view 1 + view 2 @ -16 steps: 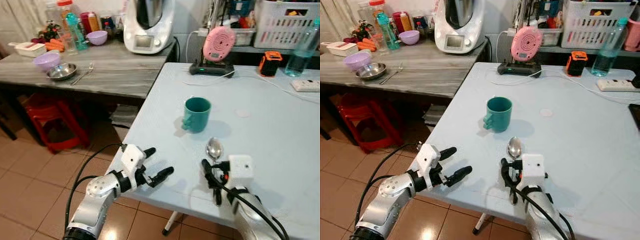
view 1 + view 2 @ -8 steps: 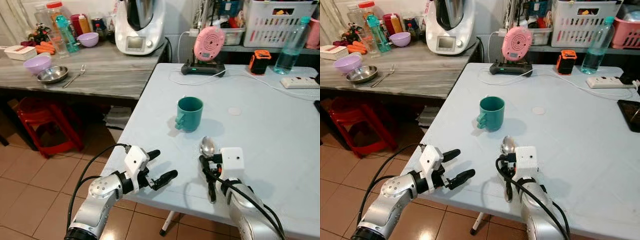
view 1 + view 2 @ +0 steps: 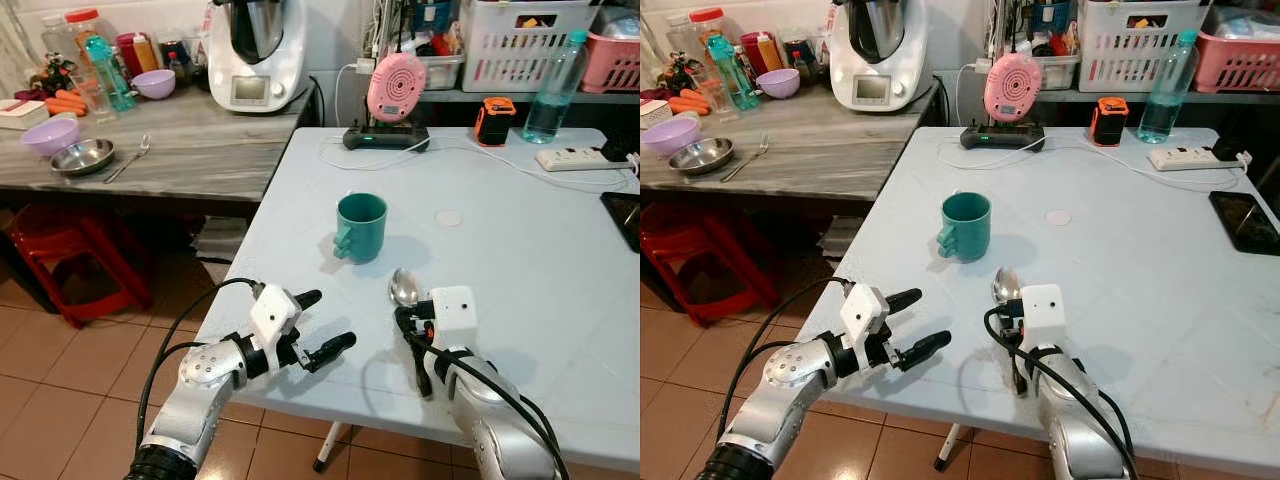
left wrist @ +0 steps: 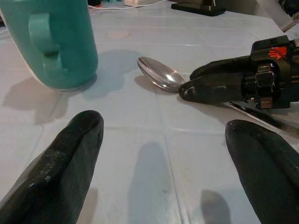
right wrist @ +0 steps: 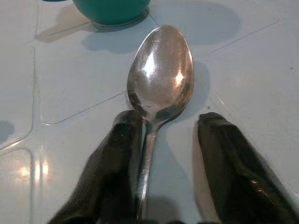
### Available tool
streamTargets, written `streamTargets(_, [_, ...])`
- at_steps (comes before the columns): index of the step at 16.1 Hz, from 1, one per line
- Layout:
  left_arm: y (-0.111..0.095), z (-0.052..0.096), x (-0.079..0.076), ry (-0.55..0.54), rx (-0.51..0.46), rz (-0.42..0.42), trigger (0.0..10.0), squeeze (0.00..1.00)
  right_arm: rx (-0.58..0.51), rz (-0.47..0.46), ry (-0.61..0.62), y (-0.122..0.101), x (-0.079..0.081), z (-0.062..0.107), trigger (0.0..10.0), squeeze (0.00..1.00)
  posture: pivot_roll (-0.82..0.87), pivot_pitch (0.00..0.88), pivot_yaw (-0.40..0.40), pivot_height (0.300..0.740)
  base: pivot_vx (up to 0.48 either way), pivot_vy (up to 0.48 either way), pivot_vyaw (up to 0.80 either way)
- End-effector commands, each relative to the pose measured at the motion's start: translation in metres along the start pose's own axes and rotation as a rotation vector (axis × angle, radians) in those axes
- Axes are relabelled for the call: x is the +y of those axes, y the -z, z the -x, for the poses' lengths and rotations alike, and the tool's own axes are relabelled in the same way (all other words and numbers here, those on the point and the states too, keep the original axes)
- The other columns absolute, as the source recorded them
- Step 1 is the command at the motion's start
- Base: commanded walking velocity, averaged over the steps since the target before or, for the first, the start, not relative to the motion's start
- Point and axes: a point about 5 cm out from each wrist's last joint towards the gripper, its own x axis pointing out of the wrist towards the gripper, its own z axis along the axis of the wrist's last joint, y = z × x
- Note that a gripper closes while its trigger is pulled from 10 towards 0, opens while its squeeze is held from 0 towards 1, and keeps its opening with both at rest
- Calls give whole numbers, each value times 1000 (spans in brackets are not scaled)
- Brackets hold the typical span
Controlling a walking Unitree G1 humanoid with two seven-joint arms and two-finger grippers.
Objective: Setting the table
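On the pale blue table (image 3: 520,250), seen from the head, the right gripper (image 3: 408,322) lies low with its fingers apart, the spoon (image 3: 404,288) bowl just past its tips and the handle running back between them. A green mug (image 3: 359,226) stands beyond the spoon, a little to the gripper's left. The left gripper (image 3: 322,325) hovers at the table's near edge, fingers spread, holding nothing.

From the left wrist, the mug (image 4: 56,42) stands ahead beyond the left finger, with the spoon (image 4: 159,74) ahead between the wide-spread fingers and the right gripper (image 4: 224,86) ahead to the right.

From the right wrist, the spoon (image 5: 161,74) neck touches one finger (image 5: 112,163); the other stands clear of it. The mug (image 5: 112,9) base sits just beyond.
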Motion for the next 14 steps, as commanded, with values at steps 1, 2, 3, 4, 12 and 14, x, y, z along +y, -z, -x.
streamTargets(1, [-2,-1,3,-3,5,-23,10000,0,147,-23,-125,29,24,-2,0,0,-139,0,96,740,0,0,0])
streamTargets(2, [-3,-1,3,-4,3,-25,10000,0,154,-24,-121,31,21,-1,0,0,-138,0,95,740,0,0,0])
streamTargets(3, [-2,-1,3,-4,2,-26,10000,0,158,-25,-118,33,20,0,0,0,-139,0,93,740,0,0,0])
streamTargets(4, [-2,-2,2,4,-3,-30,10000,0,166,-30,-111,36,16,2,0,0,-140,0,94,740,0,0,0])
streamTargets(12, [-12,1,30,-72,-19,-66,10000,0,182,-48,-84,45,7,10,0,0,-146,0,99,740,0,0,0])
streamTargets(14, [-15,3,39,-117,-24,-75,10000,0,185,-51,-82,46,6,11,0,0,-146,0,99,740,0,0,0])
